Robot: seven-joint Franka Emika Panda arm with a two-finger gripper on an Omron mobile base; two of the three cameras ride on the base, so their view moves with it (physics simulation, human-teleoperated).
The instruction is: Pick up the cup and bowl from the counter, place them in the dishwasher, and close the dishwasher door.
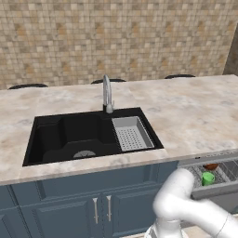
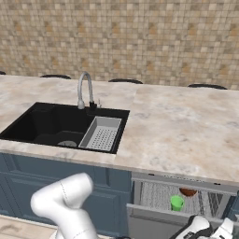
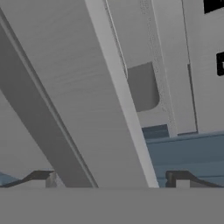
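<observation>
We see black sink (image 1: pixel 83 135), tap (image 1: pixel 107 95) on surface (image 1: pixel 195 111). Cup (image 2: pixel 176 202), bowl (image 2: pixel 188 191) in dishwasher (image 2: pixel 158 196) rack. End effector (image 3: pixel 111 177) fingers apart, dishwasher door (image 3: pixel 83 100) edge between them.

**Rendered home kitchen**

Marbled beige-pink counter (image 1: pixel 195 111) w/ black sink (image 1: pixel 69 135) & steel tap (image 1: pixel 107 95); tan mosaic-tile wall (image 1: pixel 116 37) behind; dark blue cabinet doors (image 1: pixel 79 204) below; dishwasher (image 2: pixel 179 198) w/ wire rack beside them.
</observation>
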